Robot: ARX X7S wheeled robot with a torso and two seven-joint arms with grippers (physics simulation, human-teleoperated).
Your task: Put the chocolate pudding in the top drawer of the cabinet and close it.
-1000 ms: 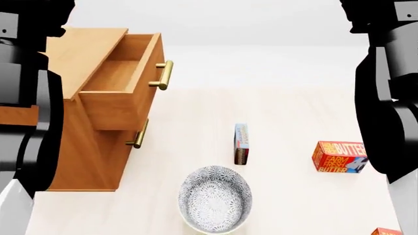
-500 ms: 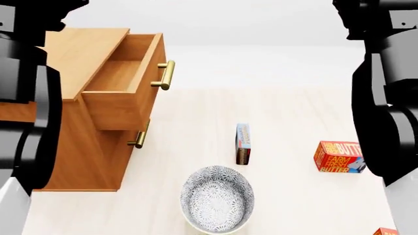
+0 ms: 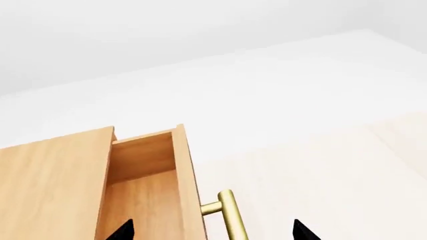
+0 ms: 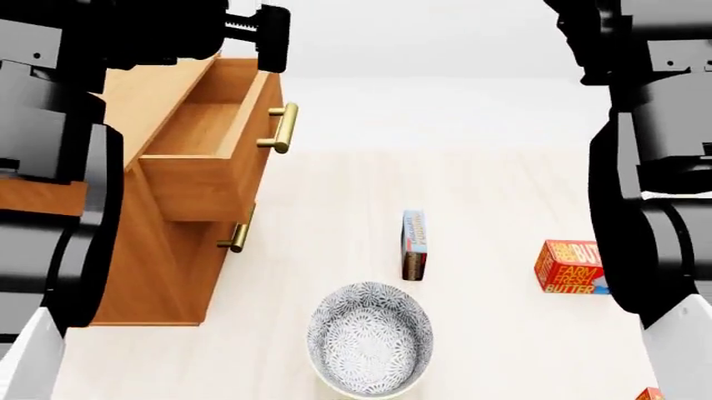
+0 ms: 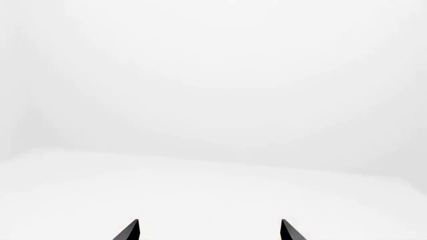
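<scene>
I see the chocolate pudding (image 4: 412, 244) on edge mid-desk, long axis toward the far edge; both end effectors high, released, the right arm somewhat nearer.

Patterned bowl (image 4: 369, 339) at lower centre of head view, upright. Orange-red butter box (image 4: 575, 267) at right, well apart. Second butter box (image 4: 648, 394) cut off at bottom-right corner.

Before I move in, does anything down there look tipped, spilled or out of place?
Only the chocolate pudding: it stands on a thin edge rather than lying flat, beyond the bowl. The top drawer is open and empty; nothing is spilled.
</scene>
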